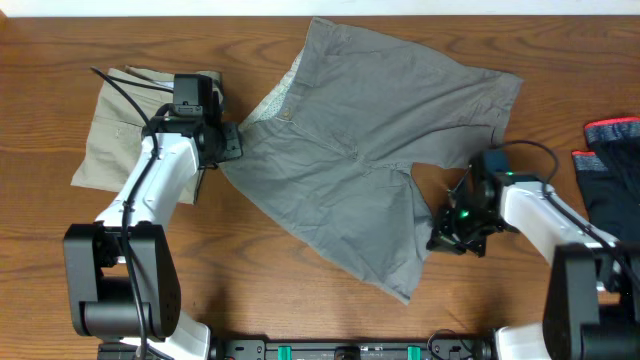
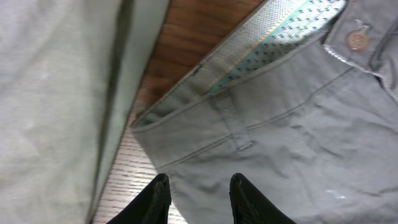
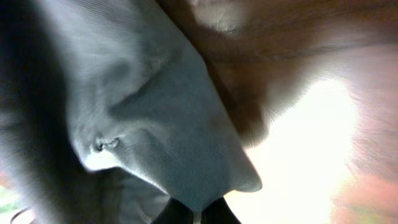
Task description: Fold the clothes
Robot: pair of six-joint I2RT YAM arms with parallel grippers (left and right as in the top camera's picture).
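The clothes, a pair of wrinkled grey shorts point(image 1: 370, 150), lie spread across the middle of the table with the waist to the upper left. My left gripper point(image 1: 232, 145) is at the waistband's left corner. In the left wrist view it point(image 2: 198, 186) stands open, its black fingertips point(image 2: 158, 199) apart over the grey cloth point(image 2: 292, 137) just below a belt loop. The pale dotted waistband lining point(image 2: 273, 37) shows above. My right gripper point(image 1: 438, 240) is at the hem of the near leg. In its wrist view it point(image 3: 198, 211) is shut on a peak of the grey fabric point(image 3: 180, 124).
Folded beige shorts point(image 1: 130, 130) lie at the left, right beside my left gripper, and fill the left side of the left wrist view point(image 2: 50, 106). A dark garment with red trim point(image 1: 612, 165) lies at the right edge. Bare wooden table point(image 1: 300, 290) shows in front.
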